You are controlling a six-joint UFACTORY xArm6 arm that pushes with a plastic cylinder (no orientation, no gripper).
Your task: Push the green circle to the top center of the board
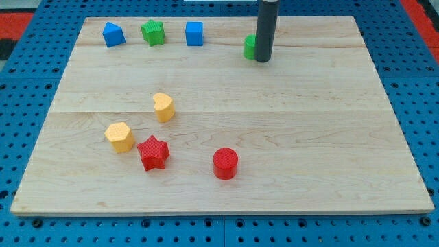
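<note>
Your green circle (250, 46) sits near the top of the counter (274, 137), just right of centre, touching the left side of your tip (263, 60). The dark rod stands upright, coming down from the view's top. There is no claw here, only the rod's blunt end pressing the green circle's side

Tip position: my tip (263, 60) touches the green circle (250, 46) on its right side.
Location: tabletop (274, 137), top centre-right.
</note>
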